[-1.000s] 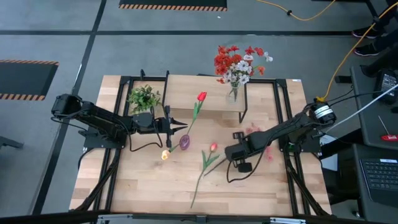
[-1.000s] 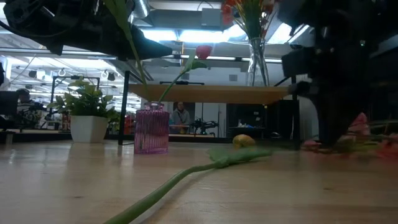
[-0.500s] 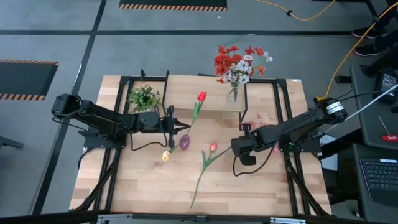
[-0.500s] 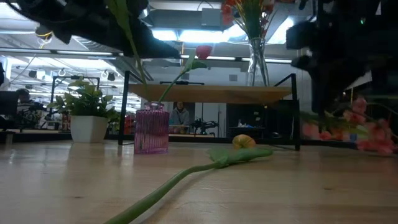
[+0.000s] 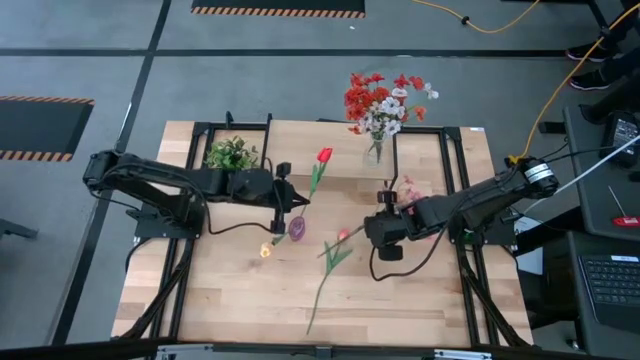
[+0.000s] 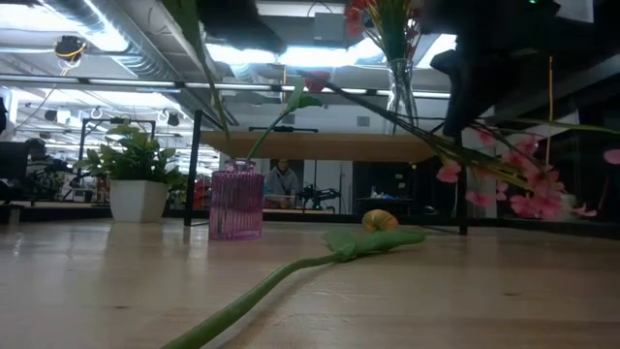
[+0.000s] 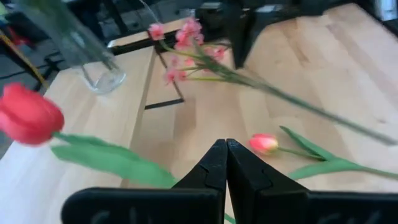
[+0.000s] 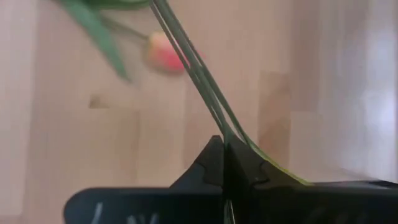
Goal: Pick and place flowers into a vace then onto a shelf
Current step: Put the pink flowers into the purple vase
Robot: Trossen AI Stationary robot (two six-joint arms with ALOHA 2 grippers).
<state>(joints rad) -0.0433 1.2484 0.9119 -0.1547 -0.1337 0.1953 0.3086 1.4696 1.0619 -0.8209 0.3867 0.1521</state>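
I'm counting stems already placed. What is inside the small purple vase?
One red tulip stands in the purple vase, leaning toward the shelf. The ribbed purple glass hides its stem end and whether anything else sits at the bottom.

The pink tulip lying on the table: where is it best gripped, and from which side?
Take the pink tulip by its bare lower stem, below the leaves, from straight above, claw across it. It lies flat on the table; that stretch is thin and free.
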